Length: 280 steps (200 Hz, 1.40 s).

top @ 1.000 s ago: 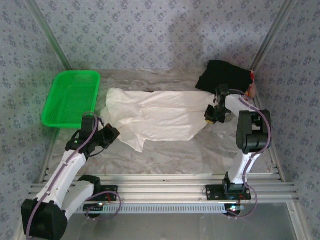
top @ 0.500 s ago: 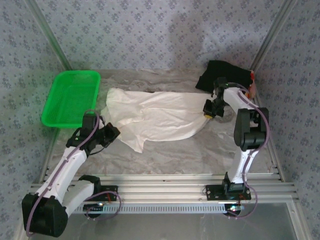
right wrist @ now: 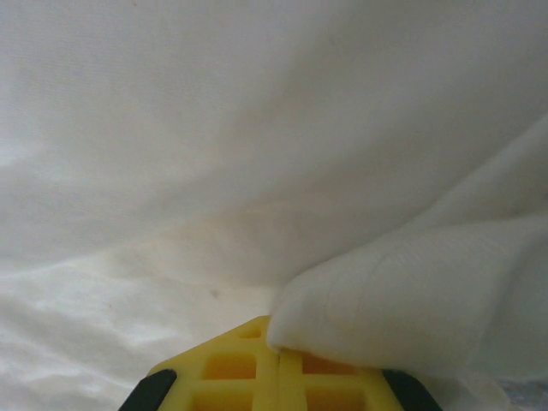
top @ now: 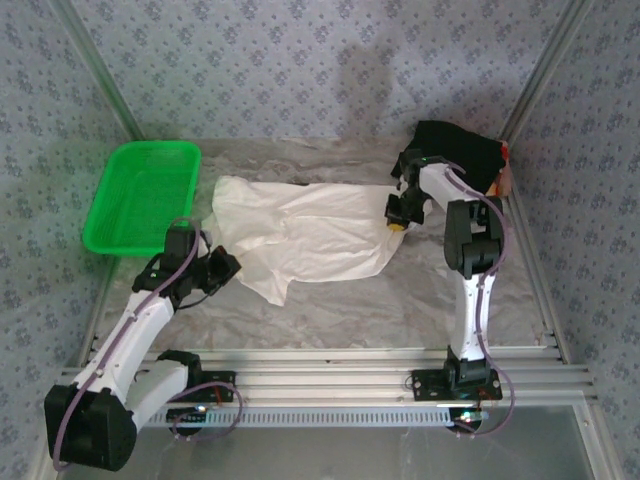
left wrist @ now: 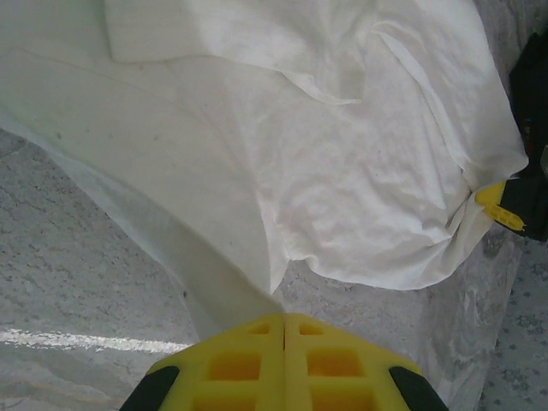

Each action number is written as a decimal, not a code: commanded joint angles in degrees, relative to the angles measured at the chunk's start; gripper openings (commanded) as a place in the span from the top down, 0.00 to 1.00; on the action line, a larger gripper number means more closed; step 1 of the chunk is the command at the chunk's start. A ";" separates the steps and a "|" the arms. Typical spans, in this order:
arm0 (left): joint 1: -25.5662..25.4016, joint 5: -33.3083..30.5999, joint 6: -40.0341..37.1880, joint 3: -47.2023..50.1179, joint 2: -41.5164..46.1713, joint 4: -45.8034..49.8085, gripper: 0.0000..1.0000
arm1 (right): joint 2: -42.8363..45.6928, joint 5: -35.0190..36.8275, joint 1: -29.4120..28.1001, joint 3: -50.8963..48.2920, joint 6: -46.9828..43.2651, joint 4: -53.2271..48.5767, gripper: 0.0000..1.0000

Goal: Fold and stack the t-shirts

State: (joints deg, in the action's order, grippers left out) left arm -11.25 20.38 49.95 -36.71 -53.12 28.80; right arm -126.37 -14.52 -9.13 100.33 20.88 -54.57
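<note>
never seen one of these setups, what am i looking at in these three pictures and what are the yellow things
Two robot arms are bolted to a table. The wide picture looks down from above and behind them; the other two come from a camera on each wrist, so the yellow blocks are that arm's own fingers. On the table lie an off-white t-shirt, a black t-shirt at the far right and a green basket at the left. The left gripper is shut on the off-white t-shirt's near corner, the right gripper on its right edge.
</note>
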 commanded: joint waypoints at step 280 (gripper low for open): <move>0.87 1.56 -1.67 -3.24 -2.25 1.04 1.00 | 15.54 -18.35 15.77 -32.74 9.01 26.58 0.78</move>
State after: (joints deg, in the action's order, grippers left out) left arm -10.85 21.28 49.47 -38.22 -55.92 29.41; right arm -107.92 -33.43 8.34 63.31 28.73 -29.65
